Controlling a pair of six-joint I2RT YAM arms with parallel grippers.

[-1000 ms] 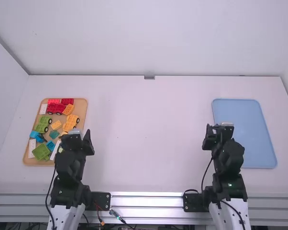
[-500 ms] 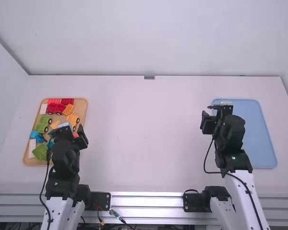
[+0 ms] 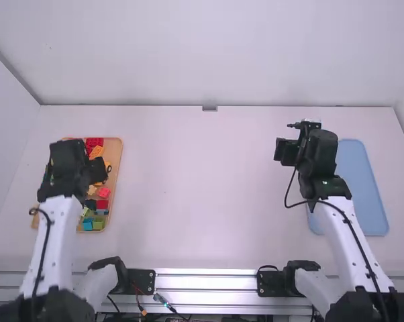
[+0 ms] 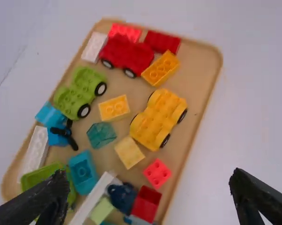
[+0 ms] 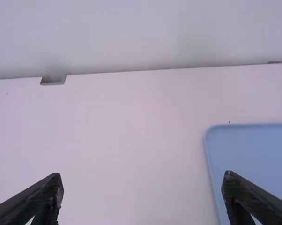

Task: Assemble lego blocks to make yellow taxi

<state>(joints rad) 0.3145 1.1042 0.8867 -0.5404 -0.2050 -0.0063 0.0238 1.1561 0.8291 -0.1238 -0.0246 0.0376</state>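
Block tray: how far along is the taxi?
Done: no assembly visible. The yellow wheeled base sits in the tan tray with no other block on it.
In hand: nothing. Left pincer is open over that tray; right pincer is open near the blue tray.
Left: apparently the whole build; a smaller yellow block lies loose beside the base.

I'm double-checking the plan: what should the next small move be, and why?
Probably lower the left gripper towards the yellow-orange wheeled base: it looks suited to be the taxi's chassis, it sits in the tan tray below that gripper, and the fingers are open, holding nothing.
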